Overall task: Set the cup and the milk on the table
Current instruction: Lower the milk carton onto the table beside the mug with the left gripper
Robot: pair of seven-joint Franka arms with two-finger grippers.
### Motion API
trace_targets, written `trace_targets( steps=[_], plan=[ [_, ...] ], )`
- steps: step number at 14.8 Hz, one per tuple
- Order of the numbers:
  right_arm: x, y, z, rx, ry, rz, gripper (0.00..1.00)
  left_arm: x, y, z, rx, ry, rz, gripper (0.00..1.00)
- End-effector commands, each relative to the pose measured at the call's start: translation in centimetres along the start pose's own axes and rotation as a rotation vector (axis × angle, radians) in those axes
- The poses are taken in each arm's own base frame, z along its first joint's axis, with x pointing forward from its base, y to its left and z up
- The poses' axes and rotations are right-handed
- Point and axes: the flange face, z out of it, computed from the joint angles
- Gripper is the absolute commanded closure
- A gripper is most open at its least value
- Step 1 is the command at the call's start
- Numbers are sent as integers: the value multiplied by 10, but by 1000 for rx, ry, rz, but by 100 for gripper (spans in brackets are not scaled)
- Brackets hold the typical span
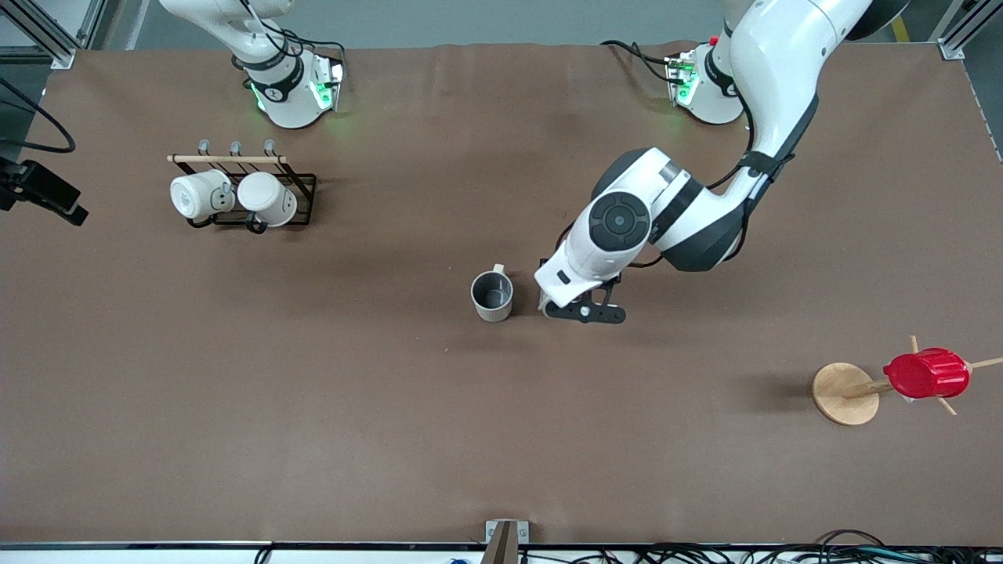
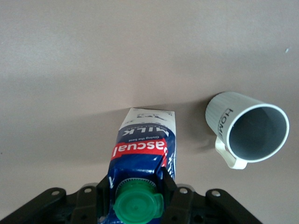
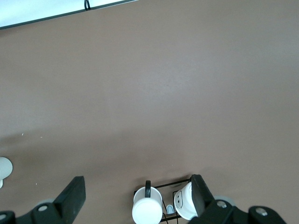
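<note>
The cup (image 1: 492, 296), a beige mug with a grey inside, stands upright on the brown table (image 1: 313, 407) near its middle. It also shows in the left wrist view (image 2: 250, 130), with dark lettering on its side. My left gripper (image 1: 584, 312) is low over the table beside the cup. In the left wrist view it (image 2: 139, 186) is shut on the top of the milk (image 2: 142, 149), a blue-and-white carton with a green cap. The carton stands upright with its base at the table surface. My right gripper (image 3: 136, 193) is open and empty, high over the mug rack.
A black wire rack (image 1: 302, 196) with two white mugs (image 1: 196, 196) stands near the right arm's base. A red ribbed cup (image 1: 925, 374) hangs on a wooden peg stand (image 1: 845, 393) toward the left arm's end, nearer to the front camera.
</note>
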Motion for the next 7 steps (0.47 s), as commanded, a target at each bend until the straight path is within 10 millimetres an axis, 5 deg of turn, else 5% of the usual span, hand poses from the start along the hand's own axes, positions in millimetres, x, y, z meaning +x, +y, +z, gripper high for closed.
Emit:
trace_targets(
  steps=[1, 7],
  plan=[
    [0, -1, -4, 22, 1, -8, 0, 8, 5, -7, 9, 1, -46, 91],
    [2, 3, -3, 22, 6, -1, 0, 11, 15, -2, -6, 1, -50, 91]
  ],
)
